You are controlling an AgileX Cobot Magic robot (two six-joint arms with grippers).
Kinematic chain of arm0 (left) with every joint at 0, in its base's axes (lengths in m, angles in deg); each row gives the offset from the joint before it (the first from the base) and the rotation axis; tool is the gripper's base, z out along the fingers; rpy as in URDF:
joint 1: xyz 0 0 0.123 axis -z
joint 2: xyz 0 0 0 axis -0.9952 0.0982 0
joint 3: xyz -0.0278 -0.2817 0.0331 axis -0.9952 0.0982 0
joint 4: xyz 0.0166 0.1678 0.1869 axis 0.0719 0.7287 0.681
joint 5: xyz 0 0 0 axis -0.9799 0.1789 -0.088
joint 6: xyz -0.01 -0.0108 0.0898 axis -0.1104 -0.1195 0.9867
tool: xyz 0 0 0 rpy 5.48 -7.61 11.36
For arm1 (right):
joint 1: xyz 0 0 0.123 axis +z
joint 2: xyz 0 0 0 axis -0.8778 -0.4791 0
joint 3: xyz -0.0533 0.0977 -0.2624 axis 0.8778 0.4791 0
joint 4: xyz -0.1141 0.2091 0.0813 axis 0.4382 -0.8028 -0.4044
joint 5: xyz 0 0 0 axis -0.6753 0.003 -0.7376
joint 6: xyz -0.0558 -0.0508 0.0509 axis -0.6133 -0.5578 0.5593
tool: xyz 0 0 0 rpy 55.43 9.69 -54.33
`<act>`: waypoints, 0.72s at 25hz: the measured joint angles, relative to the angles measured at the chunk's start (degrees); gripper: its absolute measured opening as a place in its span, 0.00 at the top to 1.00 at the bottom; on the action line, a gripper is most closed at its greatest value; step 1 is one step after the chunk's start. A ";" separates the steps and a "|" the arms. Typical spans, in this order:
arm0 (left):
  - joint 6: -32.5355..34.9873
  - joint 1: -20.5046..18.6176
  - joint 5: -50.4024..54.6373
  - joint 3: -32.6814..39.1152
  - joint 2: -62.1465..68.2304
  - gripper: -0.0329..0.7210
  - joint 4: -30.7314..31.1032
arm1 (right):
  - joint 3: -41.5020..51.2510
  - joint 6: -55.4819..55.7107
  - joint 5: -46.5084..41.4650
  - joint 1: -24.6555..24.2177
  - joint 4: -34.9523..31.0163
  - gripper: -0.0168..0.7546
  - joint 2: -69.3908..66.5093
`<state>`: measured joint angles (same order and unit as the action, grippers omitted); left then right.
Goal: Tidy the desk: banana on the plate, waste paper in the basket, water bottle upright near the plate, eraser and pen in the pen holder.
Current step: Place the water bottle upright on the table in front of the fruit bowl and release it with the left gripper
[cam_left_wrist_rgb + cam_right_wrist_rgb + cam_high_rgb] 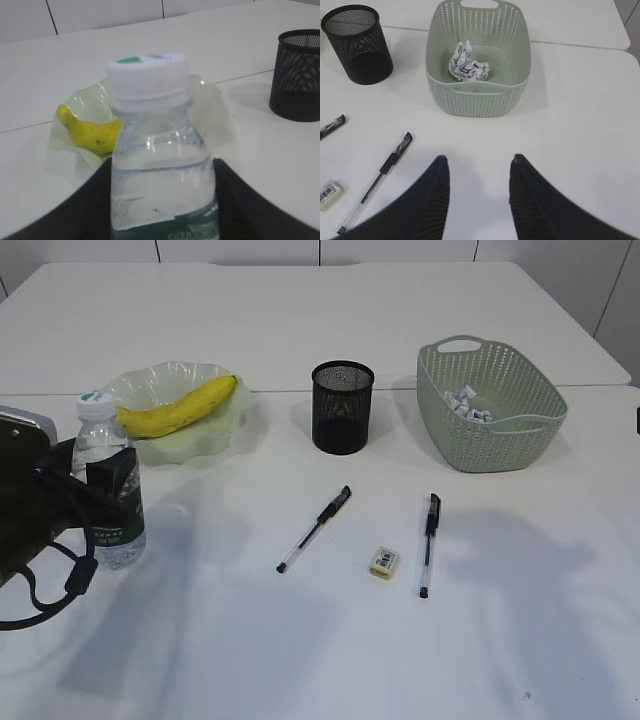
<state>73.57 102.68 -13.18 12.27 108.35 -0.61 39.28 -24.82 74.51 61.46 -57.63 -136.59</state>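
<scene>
Risk first: the bottle point(108, 485) stands upright at the left edge of the exterior frame, my left hand point(162, 200) half open and closed on its body. If I let go unevenly or drag a finger on the way out, I judge it tips toward the plate point(215, 435) and banana point(178, 407) just above. My left arm reaches in low from the left. My right hand point(477, 192) hangs open and empty above bare tabletop point(580, 125), below the basket point(477, 97).
</scene>
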 joint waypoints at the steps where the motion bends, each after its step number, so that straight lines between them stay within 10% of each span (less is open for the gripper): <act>1: 0.00 0.00 -0.53 -0.12 0.29 0.47 0.00 | 0.00 0.00 0.00 0.00 0.00 0.59 0.00; 18: 0.00 0.00 -1.43 -0.24 0.95 0.47 0.74 | 0.00 0.00 0.27 0.00 0.00 0.59 0.00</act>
<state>73.57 102.68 -14.62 12.03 109.30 0.13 39.28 -24.82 74.77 61.46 -57.63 -136.59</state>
